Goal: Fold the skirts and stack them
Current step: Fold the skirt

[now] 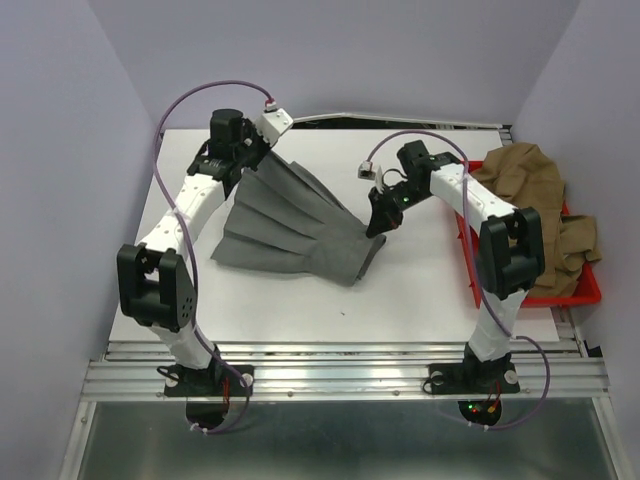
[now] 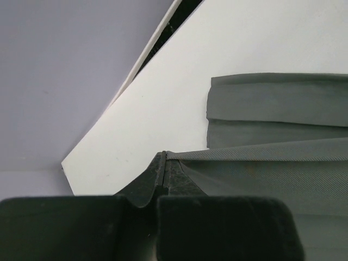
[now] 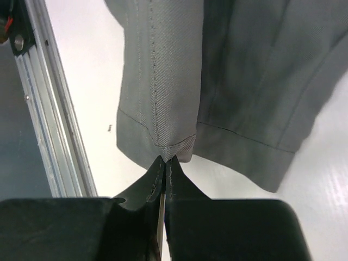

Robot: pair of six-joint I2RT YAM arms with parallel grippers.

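Currently: first fold of the grey skirt [image 1: 290, 235] in hand, both grippers clamped on cloth.
The skirt is held up over the table [image 1: 400, 300]. The left gripper [image 2: 163, 168] pinches its far edge and the right gripper [image 3: 165, 166] its corner towards the red tray [image 1: 590, 292], where the tan skirt [image 1: 525, 175] sits heaped. In my judgement, the next move calls for both held edges to be carried over evenly, without dragging.

I can read no text, label, brand or number anywhere in my three camera views.
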